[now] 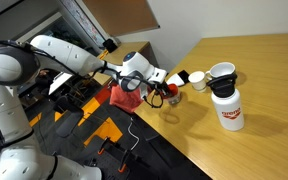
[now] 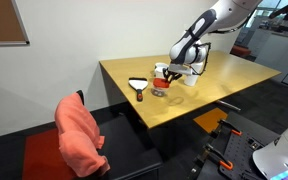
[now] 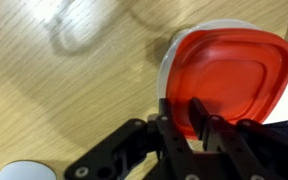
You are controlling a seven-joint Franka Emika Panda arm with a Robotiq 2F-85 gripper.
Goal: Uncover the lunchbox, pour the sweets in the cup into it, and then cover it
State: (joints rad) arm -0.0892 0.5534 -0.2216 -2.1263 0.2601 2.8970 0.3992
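Observation:
My gripper [image 3: 184, 125] is shut on the near edge of the flat round red lid [image 3: 234, 75]. In the wrist view the lid fills the upper right, with a white round rim [image 3: 169, 60] showing under its left side. In both exterior views the gripper [image 1: 156, 92] [image 2: 167, 72] is low over the wooden table near its edge. The pale lunchbox body [image 1: 171, 99] sits just under it. The small white cup [image 1: 197, 80] with a pale yellowish inside stands a little beyond. The sweets are too small to make out.
A tall white flask with red lettering [image 1: 227, 108] stands next to a larger white mug [image 1: 222, 72]. A small white dustpan with a dark handle [image 2: 138, 86] lies near the table [image 2: 214, 100] edge. A chair with a pink cloth [image 2: 79, 130] stands by the table.

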